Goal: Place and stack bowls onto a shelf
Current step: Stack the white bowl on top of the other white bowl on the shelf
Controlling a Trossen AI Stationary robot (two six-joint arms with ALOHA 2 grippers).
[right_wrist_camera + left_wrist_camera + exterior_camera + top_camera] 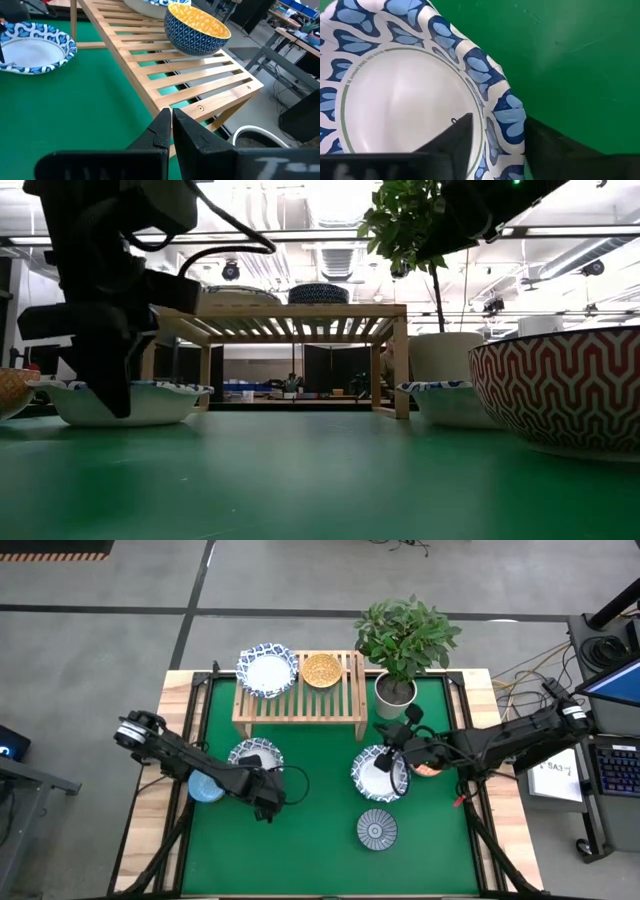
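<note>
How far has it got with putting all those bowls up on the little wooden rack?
Two are up: a white blue-rimmed bowl and a mustard-yellow bowl sit side by side on the shelf. In hand: the left gripper straddles the rim of another blue-rimmed bowl on the mat. The right gripper is shut and empty. Several bowls remain below, and nothing is stacked yet.

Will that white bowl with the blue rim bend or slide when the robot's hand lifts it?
The white bowl probably bends a little: its wavy rim looks thin, like paper. It seems light, so the left hand, straddling just one edge, may tilt it. Its shiny inside could be slippery.
</note>
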